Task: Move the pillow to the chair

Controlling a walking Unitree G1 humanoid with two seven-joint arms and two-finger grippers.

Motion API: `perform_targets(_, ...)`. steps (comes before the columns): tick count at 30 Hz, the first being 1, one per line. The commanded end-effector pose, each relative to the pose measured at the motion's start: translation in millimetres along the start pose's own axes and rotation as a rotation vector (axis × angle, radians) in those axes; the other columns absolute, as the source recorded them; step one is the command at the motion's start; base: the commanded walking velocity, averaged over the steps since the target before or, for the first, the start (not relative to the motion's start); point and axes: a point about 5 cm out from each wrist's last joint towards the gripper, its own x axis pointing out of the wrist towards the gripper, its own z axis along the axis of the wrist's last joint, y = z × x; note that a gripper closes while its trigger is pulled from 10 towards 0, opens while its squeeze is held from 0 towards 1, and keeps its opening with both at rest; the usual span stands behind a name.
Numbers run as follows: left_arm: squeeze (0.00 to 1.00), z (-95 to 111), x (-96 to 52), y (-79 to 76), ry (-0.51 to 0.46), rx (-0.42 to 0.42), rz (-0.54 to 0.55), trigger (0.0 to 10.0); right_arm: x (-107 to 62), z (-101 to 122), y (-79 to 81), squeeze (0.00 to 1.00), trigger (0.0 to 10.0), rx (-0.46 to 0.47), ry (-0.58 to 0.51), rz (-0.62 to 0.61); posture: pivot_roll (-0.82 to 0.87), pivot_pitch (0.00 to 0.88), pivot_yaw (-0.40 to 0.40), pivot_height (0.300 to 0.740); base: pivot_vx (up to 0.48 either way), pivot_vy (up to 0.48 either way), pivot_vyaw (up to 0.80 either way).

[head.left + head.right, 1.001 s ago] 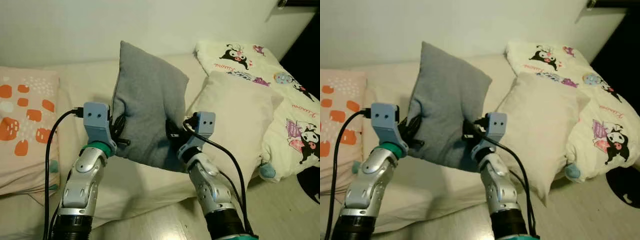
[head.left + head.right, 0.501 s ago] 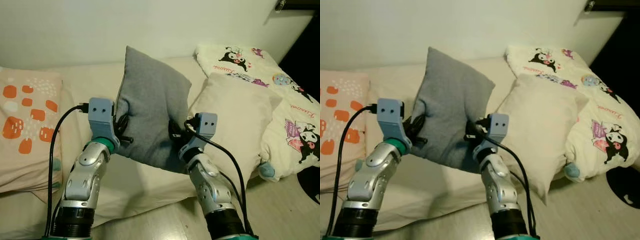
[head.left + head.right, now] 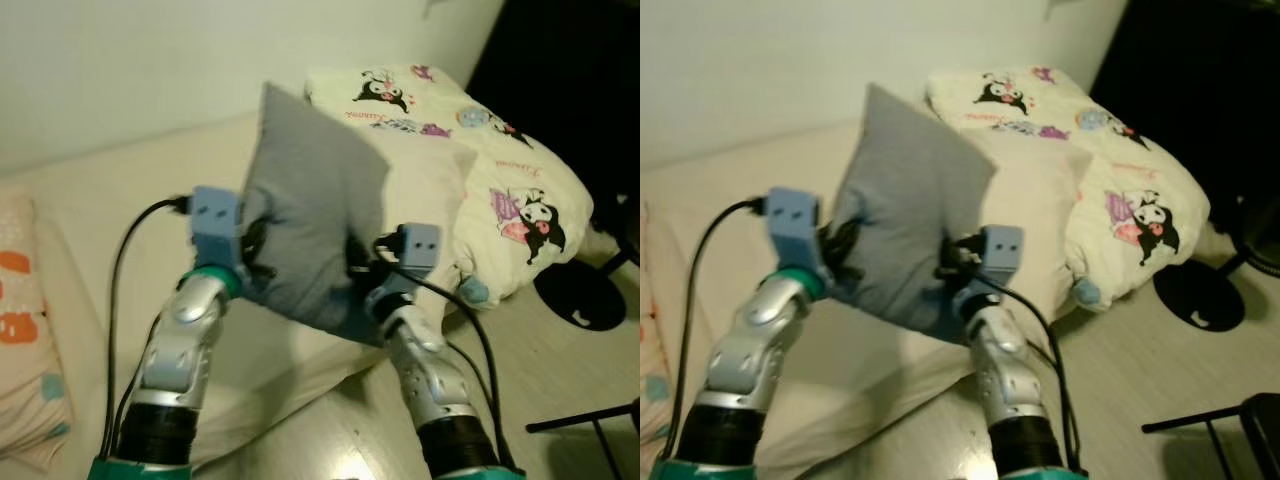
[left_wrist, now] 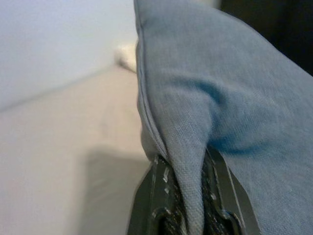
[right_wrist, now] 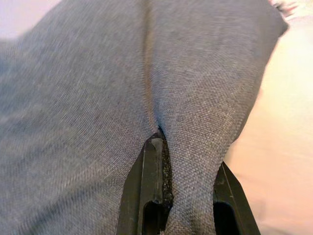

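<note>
We turn from the bed, grey pillow (image 3: 310, 215) pinched between both grippers.

Our view has swung right since a second ago, so the carry toward the chair has begun; the left gripper (image 4: 188, 205) and right gripper (image 5: 183, 205) each clench a fold of fabric. Beyond them lie the cream mattress (image 3: 90, 200) and cartoon-print bedding (image 3: 500, 190); right of the right gripper, pale floor (image 3: 560, 370) and a dark doorway.

A cream bed (image 3: 90, 210) runs along a pale wall (image 3: 150, 60). At its right end lies a cartoon-print duvet (image 3: 510, 190), bunched, with a cream pillow (image 3: 425, 190) beside it. An orange-spotted pillow (image 3: 20, 300) rests at the left edge. A dark round base (image 3: 580, 295) stands on the light floor (image 3: 560, 370).
</note>
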Motion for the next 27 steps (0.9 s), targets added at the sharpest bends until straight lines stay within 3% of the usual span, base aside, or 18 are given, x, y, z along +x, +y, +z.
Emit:
perform_targets(1,0.0,17,4.5,-0.2,-0.042,0.026,0.012,10.0,1.4,-3,7.4,0.0,10.0,-0.01,0.007,0.033,0.14,0.002,0.052,0.74,0.0,0.0,-0.8)
perform_targets(4,0.0,33,9.6,4.2,-0.053,0.054,0.026,10.0,2.6,-1,7.0,0.0,10.0,-0.022,-0.002,0.037,0.23,0.006,0.084,0.74,0.0,0.0,-0.8)
perform_targets(10,0.0,34,10.2,7.4,-0.035,0.102,0.039,10.0,3.8,1,6.5,0.0,10.0,-0.05,-0.01,0.045,0.22,0.023,0.075,0.74,0.0,0.0,-0.8)
perform_targets(15,0.0,5,0.9,4.0,-0.024,0.01,0.035,10.0,3.1,6,-2.4,0.0,10.0,-0.031,-0.028,0.006,0.16,0.016,0.049,0.74,0.0,0.0,-0.8)
perform_targets(19,0.0,-3,-1.3,3.4,-0.025,-0.013,0.035,10.0,3.3,6,-5.2,0.0,10.0,-0.026,-0.03,-0.009,0.15,0.013,0.038,0.74,0.0,0.0,-0.8)
perform_targets(20,0.0,-11,-2.4,3.8,-0.014,-0.076,0.04,10.0,3.4,4,-6.6,0.0,10.0,-0.012,-0.025,-0.025,0.13,0.021,0.042,0.74,0.0,0.0,-0.8)
perform_targets(21,0.0,-11,-2.4,3.8,-0.014,-0.076,0.04,10.0,3.4,4,-6.6,0.0,10.0,-0.012,-0.025,-0.025,0.13,0.021,0.042,0.74,0.0,0.0,-0.8)
perform_targets(23,0.0,-19,-3.6,4.1,0.005,-0.153,0.048,10.0,3.6,1,-8.1,0.0,10.0,0.002,-0.018,-0.043,0.13,0.021,0.042,0.74,0.0,0.0,-0.8)
perform_targets(25,0.0,-24,0.3,-3.2,0.014,-0.088,0.01,10.0,3.6,-1,-1.7,0.0,10.0,-0.007,-0.011,-0.009,0.11,0.029,0.042,0.74,0.0,0.0,-0.8)
perform_targets(27,0.0,-25,2.4,-3.9,0.023,-0.091,0.01,10.0,3.4,-2,1.5,0.0,10.0,-0.01,-0.006,0.004,0.11,0.029,0.042,0.74,0.0,0.0,-0.8)
